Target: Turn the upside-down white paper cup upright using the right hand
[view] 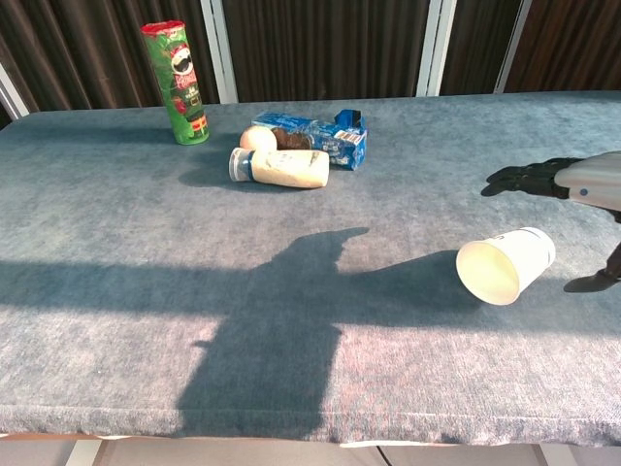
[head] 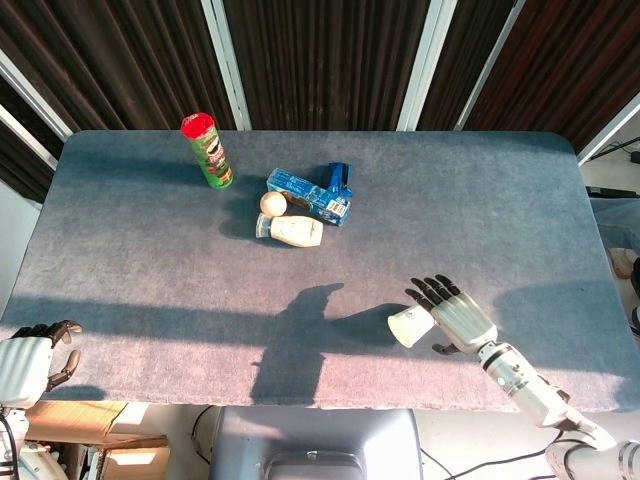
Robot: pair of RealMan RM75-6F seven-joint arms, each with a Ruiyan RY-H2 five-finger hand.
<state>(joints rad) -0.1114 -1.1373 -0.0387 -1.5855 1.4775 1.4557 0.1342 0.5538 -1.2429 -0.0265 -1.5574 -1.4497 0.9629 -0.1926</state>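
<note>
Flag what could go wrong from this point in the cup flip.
The white paper cup lies on its side, mouth toward the camera, not upright. The right hand is spread beside it, gripping nothing, so the cup may roll away across the table. It also sits fairly near the table's front edge, so a nudge during a regrasp might send it off.

— What colour is the cup (view: 506, 264) beside the right hand (head: 462, 318)?
— White, cream inside its mouth. The hand itself has a pale grey back and black fingers (head: 428, 292).
— And farther out from it?
— A green can (head: 209, 152) with a red lid, a blue packet (head: 310, 194) printed in white, a cream bottle (head: 293, 231) and a tan ball (head: 272, 203), all on a grey-blue tablecloth (head: 150, 260).
</note>
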